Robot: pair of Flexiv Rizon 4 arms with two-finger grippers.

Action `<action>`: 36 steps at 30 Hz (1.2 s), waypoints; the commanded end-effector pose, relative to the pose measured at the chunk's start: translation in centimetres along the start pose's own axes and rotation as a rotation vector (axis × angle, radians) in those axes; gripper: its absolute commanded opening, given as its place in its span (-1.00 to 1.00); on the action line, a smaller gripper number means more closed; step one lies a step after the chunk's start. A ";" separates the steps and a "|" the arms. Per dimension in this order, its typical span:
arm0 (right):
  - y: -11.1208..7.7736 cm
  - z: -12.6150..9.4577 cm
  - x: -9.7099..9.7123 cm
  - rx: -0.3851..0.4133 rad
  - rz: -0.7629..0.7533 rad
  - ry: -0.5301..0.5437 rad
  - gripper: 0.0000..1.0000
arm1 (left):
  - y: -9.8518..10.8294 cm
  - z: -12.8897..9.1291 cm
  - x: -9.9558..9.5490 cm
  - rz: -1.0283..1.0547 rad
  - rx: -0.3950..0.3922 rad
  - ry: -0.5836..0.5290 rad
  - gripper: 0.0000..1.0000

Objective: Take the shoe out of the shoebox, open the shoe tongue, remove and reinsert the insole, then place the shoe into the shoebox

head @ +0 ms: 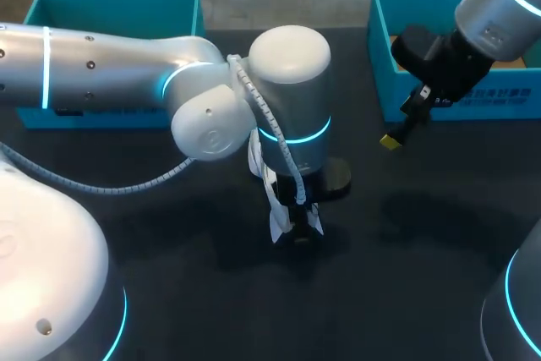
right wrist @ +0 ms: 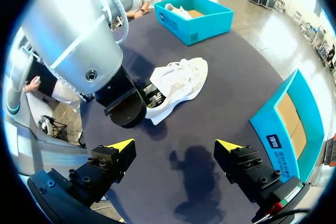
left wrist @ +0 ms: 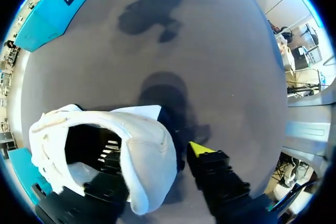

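While the left tool (left wrist: 155,174) is down at the mouth of the white lace-up sneaker (right wrist: 181,82), a flap of the shoe's white upper lies within its span. The tool is not yet clamped on that flap but merely set around it. The sneaker is out of its box and lies on the dark tabletop (head: 423,234) near the middle, its dark inside showing in the left wrist view. The right tool (right wrist: 176,145) hangs wide and empty above bare tabletop to the right of the shoe, well apart from it and just beside the far-right teal cardboard shoebox (head: 382,57). A second teal shoebox (head: 114,10) stands at the far left, and the right wrist view shows something white inside it.

Judged from this, the step in hand is gripping the shoe by its heel to lift it and put it in the box, with the insole in the shoe. To do it well, the left tool should secure only the fabric edge, not the laces, and close firmly before lifting the shoe so it neither slides nor rolls. The right tool would best stay clear of the shoe.
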State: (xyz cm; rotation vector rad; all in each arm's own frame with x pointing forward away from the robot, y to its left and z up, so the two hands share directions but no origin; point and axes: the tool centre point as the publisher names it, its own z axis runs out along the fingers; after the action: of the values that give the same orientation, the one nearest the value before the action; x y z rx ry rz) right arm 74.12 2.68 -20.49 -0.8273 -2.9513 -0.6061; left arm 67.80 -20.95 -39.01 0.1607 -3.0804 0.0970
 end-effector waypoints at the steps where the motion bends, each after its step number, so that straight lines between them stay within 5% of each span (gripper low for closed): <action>1: 0.0 0.1 0.0 0.002 0.001 0.001 1.00 | -0.1 0.3 0.1 0.008 0.004 0.015 -0.99; 14: 0.0 0.1 0.0 0.002 0.001 0.001 1.00 | 0.4 0.2 1.4 0.031 0.018 0.137 -1.00; 36: 0.0 0.1 0.0 0.002 0.001 0.001 1.00 | 2.3 -12.0 1.1 0.124 -0.053 0.132 -1.00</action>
State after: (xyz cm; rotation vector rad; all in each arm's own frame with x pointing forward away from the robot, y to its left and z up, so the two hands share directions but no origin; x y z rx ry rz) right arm 74.12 2.68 -20.49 -0.8272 -2.9513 -0.6061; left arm 66.83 -19.00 -29.95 -0.0352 -2.9485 0.0198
